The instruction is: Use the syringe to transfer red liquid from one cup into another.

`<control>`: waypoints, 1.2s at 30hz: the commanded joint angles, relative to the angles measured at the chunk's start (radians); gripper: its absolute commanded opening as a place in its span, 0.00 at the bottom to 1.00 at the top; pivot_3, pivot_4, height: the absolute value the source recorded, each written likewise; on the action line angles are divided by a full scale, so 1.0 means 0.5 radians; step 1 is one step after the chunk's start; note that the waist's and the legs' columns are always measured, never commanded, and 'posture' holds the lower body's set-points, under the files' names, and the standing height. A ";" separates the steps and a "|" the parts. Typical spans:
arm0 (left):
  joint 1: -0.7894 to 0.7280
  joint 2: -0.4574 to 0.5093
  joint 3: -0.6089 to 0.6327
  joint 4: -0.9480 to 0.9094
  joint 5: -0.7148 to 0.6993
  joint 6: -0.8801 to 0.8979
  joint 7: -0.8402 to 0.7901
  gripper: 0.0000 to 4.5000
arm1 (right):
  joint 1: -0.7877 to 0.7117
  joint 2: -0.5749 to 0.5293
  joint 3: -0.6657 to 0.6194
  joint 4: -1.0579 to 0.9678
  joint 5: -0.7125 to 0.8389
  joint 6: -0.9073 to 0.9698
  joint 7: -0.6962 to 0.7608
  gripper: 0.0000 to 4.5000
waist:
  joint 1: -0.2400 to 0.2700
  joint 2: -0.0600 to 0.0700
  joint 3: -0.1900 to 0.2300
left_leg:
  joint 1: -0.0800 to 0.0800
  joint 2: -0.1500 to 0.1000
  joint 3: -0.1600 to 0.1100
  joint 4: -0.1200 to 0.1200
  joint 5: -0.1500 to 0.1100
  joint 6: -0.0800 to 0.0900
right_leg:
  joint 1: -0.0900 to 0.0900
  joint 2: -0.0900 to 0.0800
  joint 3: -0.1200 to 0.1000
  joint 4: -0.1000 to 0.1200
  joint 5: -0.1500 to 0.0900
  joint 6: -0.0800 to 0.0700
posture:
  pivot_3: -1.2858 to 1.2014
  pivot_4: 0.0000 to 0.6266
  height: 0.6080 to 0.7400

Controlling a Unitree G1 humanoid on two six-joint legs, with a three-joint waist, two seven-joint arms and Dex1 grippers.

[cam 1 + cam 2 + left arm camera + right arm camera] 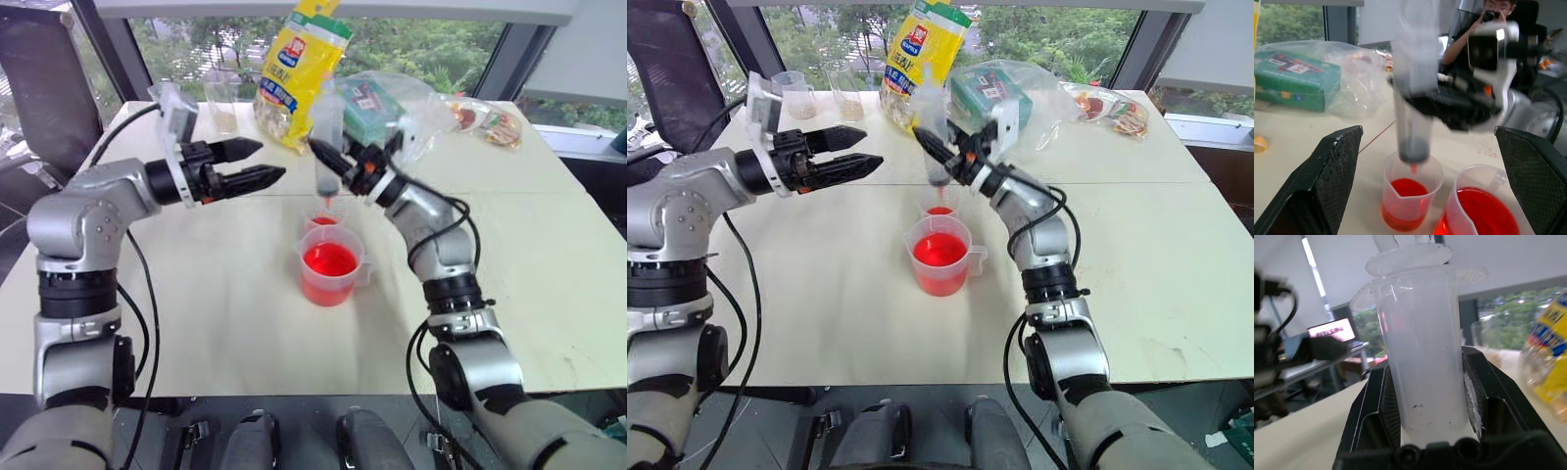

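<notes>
While the right gripper (331, 157) clamps the syringe (327, 147) above the narrow cup (323, 221), the left gripper (257, 164) gapes empty over the pale table (225, 294) by windows.

Clear plastic syringe (1422, 357), matt tabletop (216, 294)

Blur and cut-offs around the syringe

The syringe (1413, 93) smears with motion blur in the left wrist view; its plunger top runs off the frame, and the wide beaker (1476, 215) is cropped below.
</notes>
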 commanded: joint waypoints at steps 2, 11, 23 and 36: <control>0.123 -0.007 0.020 -0.230 -0.073 -0.039 0.048 0.99 | -0.249 -0.190 -0.175 -0.220 0.093 0.511 -0.304 0.30 | 0.000 0.000 0.000 | 0.000 0.000 0.000 -0.001 0.000 0.000 | 0.000 0.000 0.000 0.000 0.000 0.000 | 0.52 0.24 1.00; 0.330 -0.001 0.003 -0.389 -0.130 -0.039 0.104 0.99 | -0.283 -0.913 0.049 -0.430 0.036 1.937 -0.376 0.30 | 0.007 0.000 0.000 | -0.002 0.000 0.000 -0.002 -0.002 0.003 | 0.000 -0.001 0.001 -0.006 0.000 0.000 | 0.52 0.24 1.00; 0.401 0.028 -0.032 -0.422 -0.127 -0.064 0.101 0.99 | 0.076 -1.113 0.310 -0.258 -0.093 2.282 -0.337 0.30 | 0.001 0.000 0.000 | -0.002 0.000 0.001 -0.002 -0.002 0.004 | 0.000 0.001 0.002 -0.007 0.000 0.000 | 0.52 0.24 1.00; 0.461 0.109 -0.037 -0.492 -0.181 -0.017 0.071 1.00 | 0.127 -1.286 0.361 -0.445 -0.108 2.074 -0.070 0.99 | 0.004 0.001 0.001 | -0.003 0.000 0.002 -0.002 -0.002 0.004 | 0.000 0.002 0.002 -0.008 0.000 0.000 | 0.52 0.24 1.00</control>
